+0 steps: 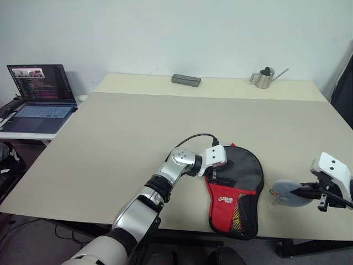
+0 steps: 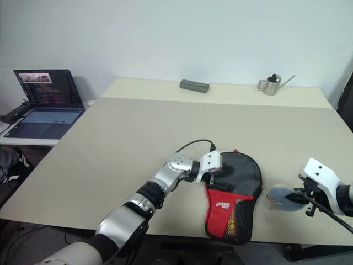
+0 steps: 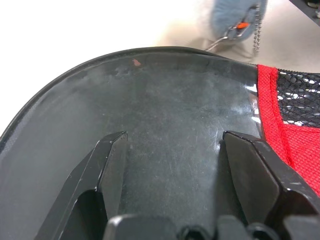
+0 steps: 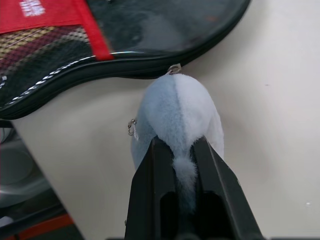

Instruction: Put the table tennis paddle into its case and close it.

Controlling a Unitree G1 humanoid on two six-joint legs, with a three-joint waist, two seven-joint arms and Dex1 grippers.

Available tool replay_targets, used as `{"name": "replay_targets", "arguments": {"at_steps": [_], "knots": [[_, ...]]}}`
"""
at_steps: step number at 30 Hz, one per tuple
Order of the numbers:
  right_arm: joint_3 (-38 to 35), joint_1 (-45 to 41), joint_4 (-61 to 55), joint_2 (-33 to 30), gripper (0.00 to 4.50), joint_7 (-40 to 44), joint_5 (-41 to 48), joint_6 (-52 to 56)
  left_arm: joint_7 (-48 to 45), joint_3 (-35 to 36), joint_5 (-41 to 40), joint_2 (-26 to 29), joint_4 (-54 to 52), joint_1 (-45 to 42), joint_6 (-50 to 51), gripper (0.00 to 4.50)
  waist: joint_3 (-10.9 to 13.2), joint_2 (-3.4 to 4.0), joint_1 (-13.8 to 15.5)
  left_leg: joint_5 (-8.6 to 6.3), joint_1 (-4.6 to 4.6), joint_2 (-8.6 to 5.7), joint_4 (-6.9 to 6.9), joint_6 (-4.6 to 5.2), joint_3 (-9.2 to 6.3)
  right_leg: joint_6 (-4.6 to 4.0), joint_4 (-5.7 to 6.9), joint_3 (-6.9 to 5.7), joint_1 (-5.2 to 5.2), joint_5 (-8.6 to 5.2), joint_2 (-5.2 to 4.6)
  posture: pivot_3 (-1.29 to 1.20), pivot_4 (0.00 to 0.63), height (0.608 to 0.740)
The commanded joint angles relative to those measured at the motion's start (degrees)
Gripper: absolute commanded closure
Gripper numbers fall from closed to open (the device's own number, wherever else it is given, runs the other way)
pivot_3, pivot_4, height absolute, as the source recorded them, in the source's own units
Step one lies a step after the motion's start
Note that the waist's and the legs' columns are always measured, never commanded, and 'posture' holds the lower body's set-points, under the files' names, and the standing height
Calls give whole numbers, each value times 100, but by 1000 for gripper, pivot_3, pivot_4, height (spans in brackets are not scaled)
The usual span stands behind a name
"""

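The case [image 1: 242, 171], black fabric with a red lower part and a mesh pocket, lies flat near the table's front edge. Behind the mesh [image 4: 35, 50] shows a tan and red striped shape, likely the paddle's handle; its blade is hidden. My left gripper [image 1: 219, 175] is over the case's black part, open, with its fingers [image 3: 112, 165] spread on that surface. Just right of the case, my right gripper [image 1: 302, 193] is shut on a pale grey-blue soft lump [image 4: 175, 105]. The lump hangs by a small metal ring at the case's rim.
The beige table [image 1: 138, 132] stretches far back. A grey block [image 1: 185, 80] and a metal watering can [image 1: 266, 78] stand at its far edge. An open laptop [image 1: 41, 96] sits on a side table to the left. The case lies close to the front edge.
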Motion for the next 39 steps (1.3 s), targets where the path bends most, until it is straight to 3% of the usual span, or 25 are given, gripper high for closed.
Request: {"name": "replay_targets", "arguments": {"at_steps": [1, 16, 25, 39], "knots": [[-320, 274, -465, -125, 4484, 228, 196, 75, -15, -336, 421, -26, 372, 219, 111, 1183, -1, -2, 14, 0, -1, 0, 0, 0, -2, 0, -2, -1, 1, 0, 0, 0, 150, 740], [-1098, 1619, -1098, -139, 4484, 900, 269, -130, -52, -328, 464, -124, 359, 243, 99, 1183, -5, -4, 85, -16, -2, -3, -2, 12, -16, 12, -41, -15, 23, -7, -5, 0, 150, 740], [-1458, 2788, -1823, 203, 4484, 1198, 246, -445, -230, -372, 463, -142, 323, 274, 82, 1183, -12, -2, 128, -43, -9, -14, -6, 26, -43, 5, -90, -40, 50, -3, -18, 0, 150, 740], [-1043, 2494, -1642, 145, 4484, 856, 247, -523, -1646, -937, 547, 182, -208, 454, -272, 1183, -17, -6, 81, -46, -6, -21, -11, 29, -45, 5, -90, -44, 50, -8, -33, 0, 150, 740]]}}
